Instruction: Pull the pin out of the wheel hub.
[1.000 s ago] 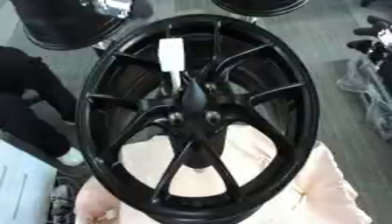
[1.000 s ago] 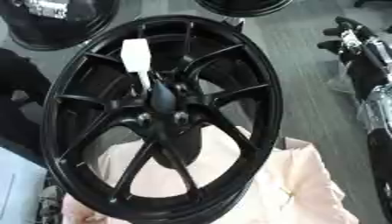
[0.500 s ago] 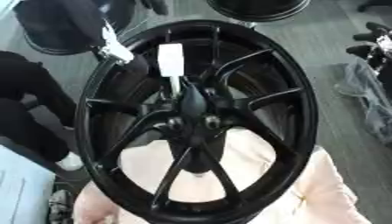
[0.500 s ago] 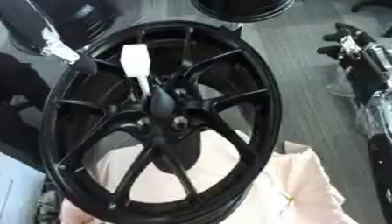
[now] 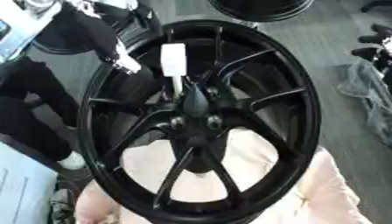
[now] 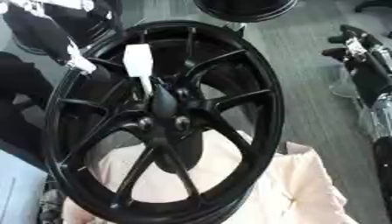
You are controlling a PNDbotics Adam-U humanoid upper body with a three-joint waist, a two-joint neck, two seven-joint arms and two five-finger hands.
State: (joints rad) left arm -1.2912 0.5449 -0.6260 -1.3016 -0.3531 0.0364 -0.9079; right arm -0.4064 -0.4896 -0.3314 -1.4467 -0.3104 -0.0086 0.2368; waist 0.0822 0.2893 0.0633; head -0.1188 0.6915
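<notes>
A robot arm enters from the upper left; its left hand [image 5: 126,61] is at the rim, fingers too blurred to tell. A glossy black spoked wheel hub [image 5: 195,118] fills the centre, lying on a pale pink cloth [image 6: 306,192]. A white-handled pin [image 5: 174,65] sticks up from its centre.

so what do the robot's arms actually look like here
The left arm is black and bulky, with white patches near the top and a white piece at its lower end. The right arm is also black, with a small white marking and a silvery part further down. No cables can be made out, and only the right hand shows clearly.
</notes>
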